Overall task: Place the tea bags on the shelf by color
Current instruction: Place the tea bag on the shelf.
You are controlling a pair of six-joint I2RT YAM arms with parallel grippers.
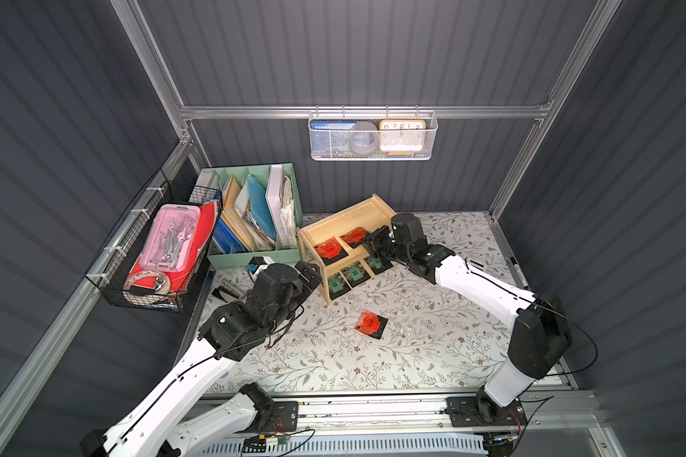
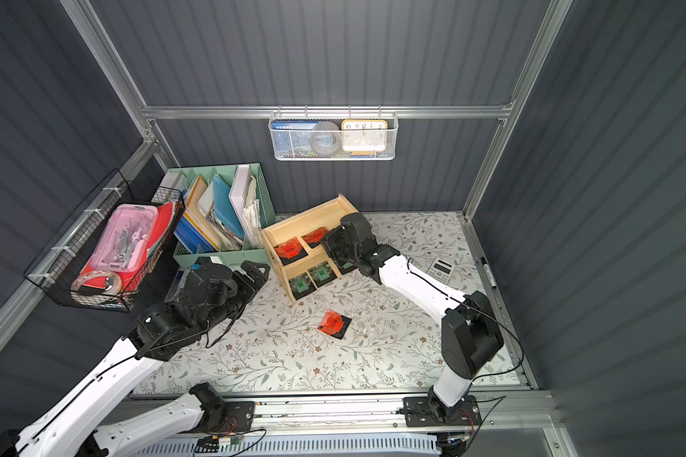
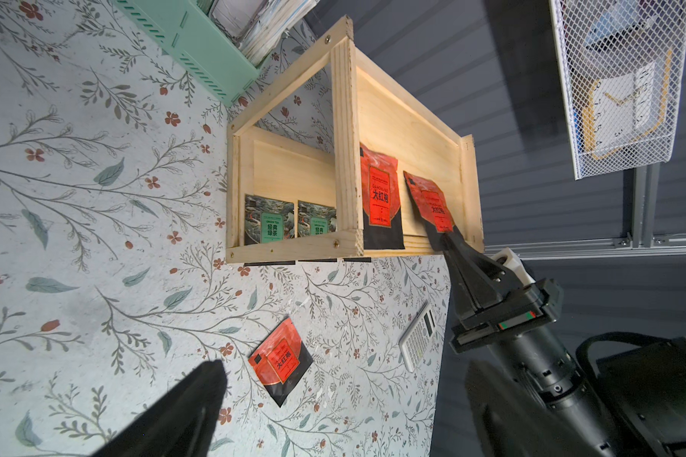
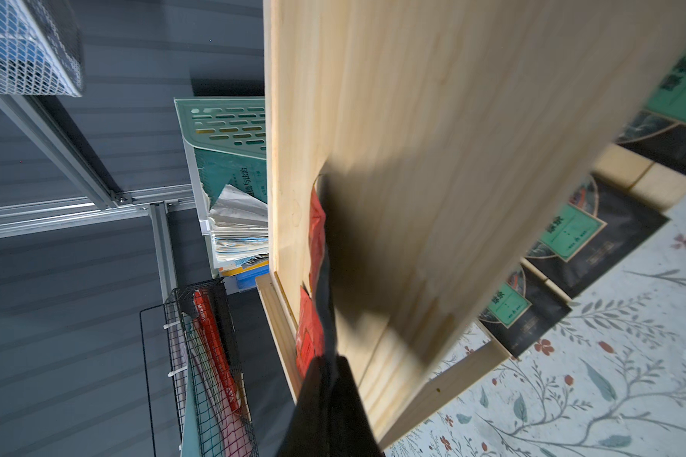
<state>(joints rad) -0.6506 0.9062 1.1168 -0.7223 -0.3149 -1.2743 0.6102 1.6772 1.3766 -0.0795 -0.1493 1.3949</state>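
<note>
The light wooden shelf (image 1: 345,221) stands at the back of the table. On its lower board lie three green tea bags (image 1: 353,273). Its top board holds one orange-red tea bag (image 1: 328,250) lying flat. My right gripper (image 1: 367,242) is shut on the black end of a second orange-red tea bag (image 3: 430,201), which tilts over the top board. In the right wrist view this bag (image 4: 317,237) runs edge-on from the shut right gripper (image 4: 329,368). A third orange-red tea bag (image 1: 369,323) lies on the table. My left gripper (image 3: 341,415) hovers open and holds nothing, left of the shelf.
A mint-green file organizer (image 1: 254,253) stands left of the shelf, beside a black wire basket (image 1: 155,292). A white mesh basket (image 1: 373,154) hangs on the back wall. A calculator (image 2: 442,270) and a pen (image 1: 517,273) lie near the table's right edge.
</note>
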